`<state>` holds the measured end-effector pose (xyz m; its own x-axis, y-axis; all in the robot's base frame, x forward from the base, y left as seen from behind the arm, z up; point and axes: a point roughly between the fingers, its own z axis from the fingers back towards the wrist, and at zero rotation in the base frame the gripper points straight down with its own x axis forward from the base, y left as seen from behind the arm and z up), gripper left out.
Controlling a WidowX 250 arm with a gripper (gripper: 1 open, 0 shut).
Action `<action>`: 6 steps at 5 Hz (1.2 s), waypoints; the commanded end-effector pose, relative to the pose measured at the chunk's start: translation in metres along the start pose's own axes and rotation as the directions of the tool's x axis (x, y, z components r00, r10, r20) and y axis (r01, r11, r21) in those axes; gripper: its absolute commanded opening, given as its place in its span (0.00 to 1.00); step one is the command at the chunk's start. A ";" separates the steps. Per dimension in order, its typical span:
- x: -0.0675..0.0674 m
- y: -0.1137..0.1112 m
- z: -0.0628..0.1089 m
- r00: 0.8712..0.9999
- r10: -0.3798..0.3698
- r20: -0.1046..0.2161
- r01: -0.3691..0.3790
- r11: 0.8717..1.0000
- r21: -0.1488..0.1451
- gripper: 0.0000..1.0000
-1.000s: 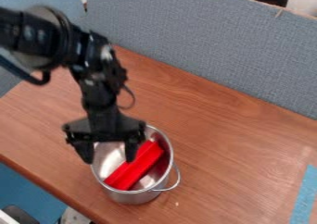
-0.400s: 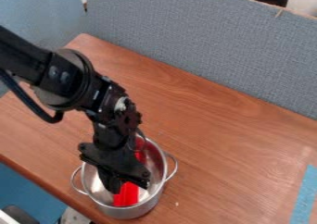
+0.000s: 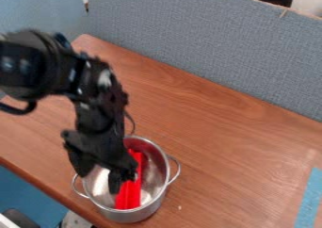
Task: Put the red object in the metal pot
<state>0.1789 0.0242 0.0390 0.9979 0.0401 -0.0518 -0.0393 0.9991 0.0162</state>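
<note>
**Red block sits in the pot, my end effector is wide open**

From the one camera, I see my end effector (image 3: 104,162) right over the metal pot (image 3: 161,188). It points straight down. Its two dark fingers stand wide apart and hold nothing. I think that is because the red object (image 3: 134,178) is already where it should be, so I have no need to grip it.

The red object is inside the pot. It lies there flat, with one end near the front of the pot and its other end towards the back, well below the rim. It is long and flat, but it can lie down fully in the round bowl.

The pot is shiny and silver, with a smooth round wall and a small loop handle on its right side. The red object is plain and not shiny, with straight edges. The pot stands on the brown wooden worktop (image 3: 227,109), near its front edge. Behind the pot is a grey, cloth-like wall (image 3: 189,29).
</note>
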 end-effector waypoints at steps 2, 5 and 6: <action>-0.006 -0.005 0.102 0.996 0.037 0.083 -0.037 0.999 -0.009 1.00; -0.008 -0.062 0.107 0.999 0.035 0.017 -0.035 0.999 -0.034 1.00; -0.011 -0.073 0.107 0.999 0.051 -0.006 -0.051 0.998 -0.036 1.00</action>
<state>0.1702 -0.0480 0.1373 0.9917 0.0963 -0.0856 -0.0973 0.9952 -0.0082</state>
